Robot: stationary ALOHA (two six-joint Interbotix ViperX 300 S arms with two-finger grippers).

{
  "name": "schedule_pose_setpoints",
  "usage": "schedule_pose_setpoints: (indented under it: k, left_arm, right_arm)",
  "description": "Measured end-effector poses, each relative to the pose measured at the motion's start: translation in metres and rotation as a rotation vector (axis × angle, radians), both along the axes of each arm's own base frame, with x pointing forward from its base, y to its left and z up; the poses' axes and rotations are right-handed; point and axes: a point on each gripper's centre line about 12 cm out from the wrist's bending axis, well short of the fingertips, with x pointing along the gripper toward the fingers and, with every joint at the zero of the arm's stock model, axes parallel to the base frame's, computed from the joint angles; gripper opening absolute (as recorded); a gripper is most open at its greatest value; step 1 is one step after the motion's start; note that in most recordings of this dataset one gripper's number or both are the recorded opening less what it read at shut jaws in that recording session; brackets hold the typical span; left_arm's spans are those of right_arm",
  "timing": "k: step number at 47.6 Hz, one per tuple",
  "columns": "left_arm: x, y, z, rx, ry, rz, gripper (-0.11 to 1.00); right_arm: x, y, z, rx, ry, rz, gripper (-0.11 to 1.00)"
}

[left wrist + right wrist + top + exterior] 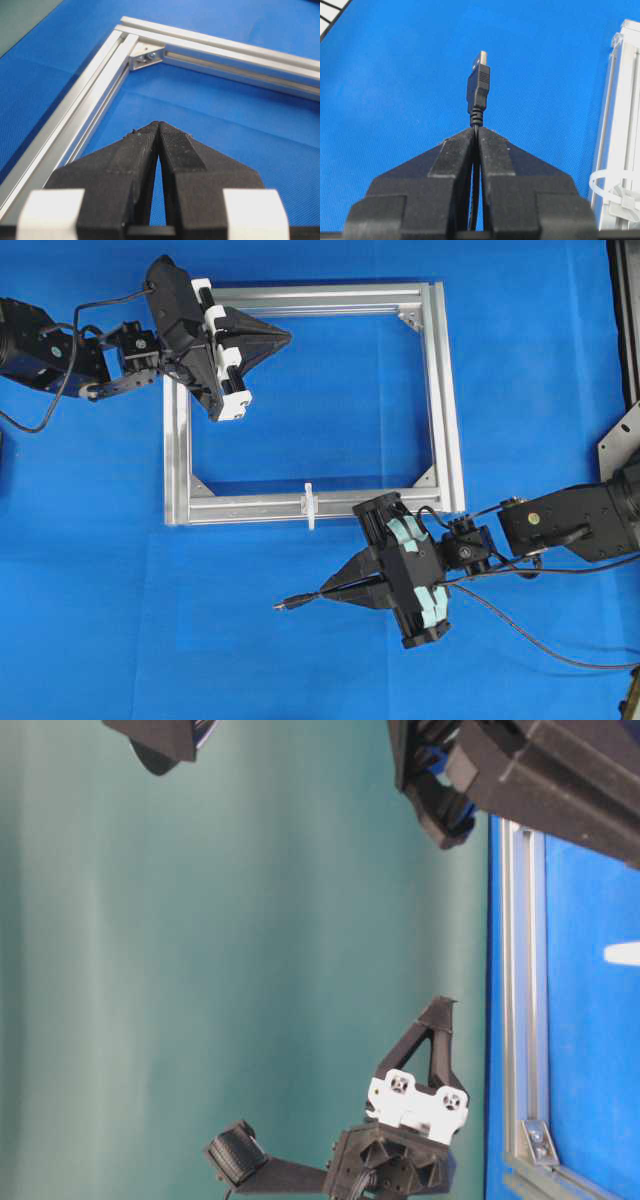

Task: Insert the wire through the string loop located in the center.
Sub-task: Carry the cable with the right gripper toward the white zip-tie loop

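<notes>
From overhead, a rectangular silver frame (437, 390) lies on a blue mat (110, 620). The left gripper (284, 337) hangs over the frame's upper left corner, its fingers pressed together on nothing. The right gripper (328, 591) sits below the frame's near bar, clamped on the wire (300, 601), whose plug pokes out leftward from the fingertips; the rest of the wire trails off to the right. The white loop (310, 505) stands across the near bar, up and a little right of the plug, apart from it.

The table-level view is turned sideways: the left gripper (441, 1006) shows in profile, pointed tip closed, beside the frame (520, 980) on the mat (590, 1050).

The left wrist view shows both fingers (140, 150) meeting at the tip, empty, above the mat inside the frame, with a corner bracket (146, 56) ahead.

The right wrist view shows the gripper (476, 131) pinching the wire (478, 90) just behind its plug, which stands clear over the mat. The loop (615, 192) wraps the bar at the lower right.
</notes>
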Motion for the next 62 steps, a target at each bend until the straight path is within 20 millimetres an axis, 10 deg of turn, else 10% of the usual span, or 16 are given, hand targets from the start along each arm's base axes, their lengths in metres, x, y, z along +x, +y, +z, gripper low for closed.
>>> schedule_pose_setpoints:
  k: [62]
  left_arm:
    - [0.0, 0.0, 0.0, 0.0, 0.0, 0.0, 0.0]
  right_arm:
    - [-0.067, -0.024, -0.008, -0.01, 0.069, -0.019, -0.02]
